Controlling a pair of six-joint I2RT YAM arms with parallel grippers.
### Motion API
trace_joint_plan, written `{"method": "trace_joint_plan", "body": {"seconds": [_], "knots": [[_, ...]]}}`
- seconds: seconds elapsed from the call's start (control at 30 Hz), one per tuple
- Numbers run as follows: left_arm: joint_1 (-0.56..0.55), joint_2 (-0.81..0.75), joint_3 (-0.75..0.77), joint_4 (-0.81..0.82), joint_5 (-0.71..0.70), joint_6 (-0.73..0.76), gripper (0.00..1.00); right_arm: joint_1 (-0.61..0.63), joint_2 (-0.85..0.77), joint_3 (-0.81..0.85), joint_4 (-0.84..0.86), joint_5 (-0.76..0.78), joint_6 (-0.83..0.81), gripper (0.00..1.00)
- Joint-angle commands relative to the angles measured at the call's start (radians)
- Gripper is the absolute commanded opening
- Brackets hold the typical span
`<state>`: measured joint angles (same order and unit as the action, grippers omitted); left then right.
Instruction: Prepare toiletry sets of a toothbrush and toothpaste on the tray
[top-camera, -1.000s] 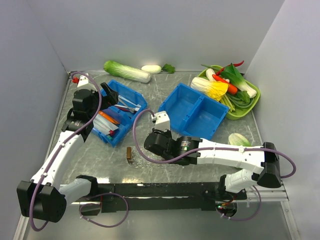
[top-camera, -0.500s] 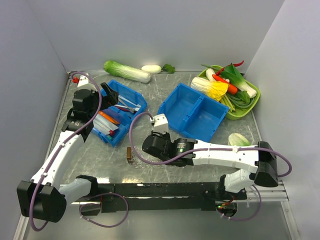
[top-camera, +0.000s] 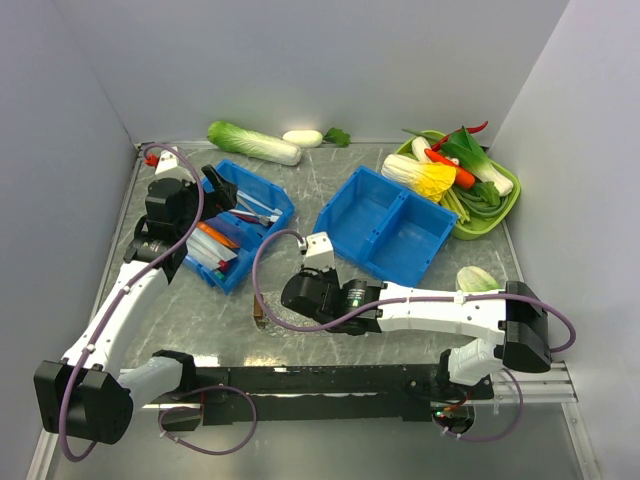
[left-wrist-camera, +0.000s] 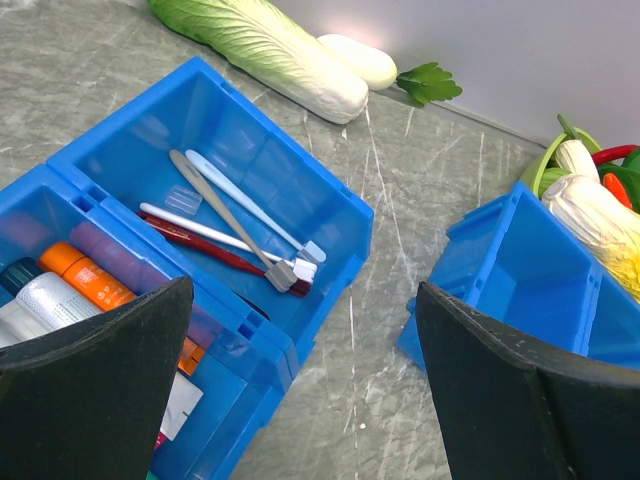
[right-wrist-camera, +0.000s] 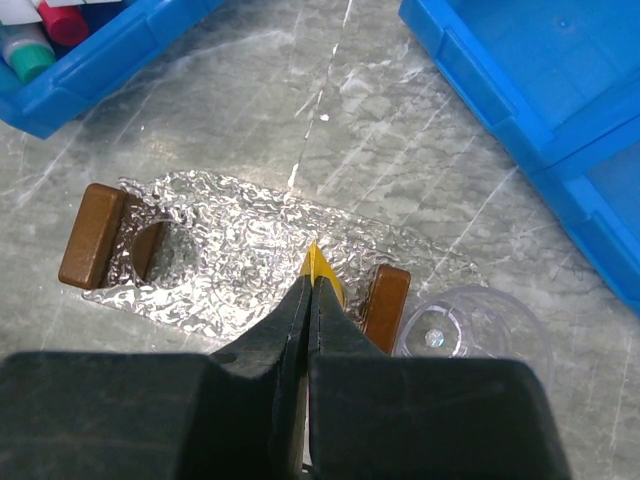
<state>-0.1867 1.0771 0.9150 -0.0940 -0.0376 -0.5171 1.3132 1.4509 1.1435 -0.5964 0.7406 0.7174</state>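
Toothbrush (left-wrist-camera: 226, 217) is lying in the far compartment of the left bin (left-wrist-camera: 335, 205), among several alike, its head end toward the near wall. In the left wrist view I am reading it at 11 o'clock from the left gripper (left-wrist-camera: 305, 300), with its long axis running from 11 o'clock to 5 o'clock. That gripper's jaws are standing wide apart and are gripping nothing. They are opening along the 9-to-3 line, so the handle is crossing that line obliquely. I am judging that a wrist turn is needed before descent, so that the jaws are closing across the handle and not along it. The tubes (left-wrist-camera: 85, 280) are sitting in the near compartment, at 9 o'clock from the jaws.

The right gripper (right-wrist-camera: 312, 278) is hovering over the tray (right-wrist-camera: 230, 250), between its two brown handles (right-wrist-camera: 90, 235). Its jaws are pressing together on a thin yellow tip (right-wrist-camera: 318, 262), which I am unable to identify. In the top view the tray is lying at 5 o'clock from the bin. The left arm is the nearer one to the toothbrush, and the right arm is well apart from it.
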Motion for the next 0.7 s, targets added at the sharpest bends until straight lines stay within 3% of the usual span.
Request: {"method": "trace_joint_plan", "body": {"seconds": [0.0, 0.2, 0.33, 0.5, 0.67], "knots": [[0.000, -0.002, 0.010, 0.034, 0.018, -0.006, 0.96, 0.008, 0.014, -0.002, 0.032, 0.039, 0.013, 0.04], [0.001, -0.002, 0.010, 0.033, 0.018, -0.006, 0.96, 0.008, 0.016, 0.009, 0.020, 0.040, 0.013, 0.17], [0.001, -0.002, 0.012, 0.033, 0.022, -0.008, 0.97, 0.008, 0.012, 0.009, 0.017, 0.042, 0.005, 0.36], [0.000, -0.002, 0.012, 0.031, 0.028, -0.009, 0.96, 0.008, -0.017, -0.007, 0.040, 0.039, -0.006, 0.47], [0.000, -0.012, 0.009, 0.028, 0.016, -0.004, 0.97, 0.008, -0.038, -0.002, 0.035, 0.048, -0.013, 0.67]]}}
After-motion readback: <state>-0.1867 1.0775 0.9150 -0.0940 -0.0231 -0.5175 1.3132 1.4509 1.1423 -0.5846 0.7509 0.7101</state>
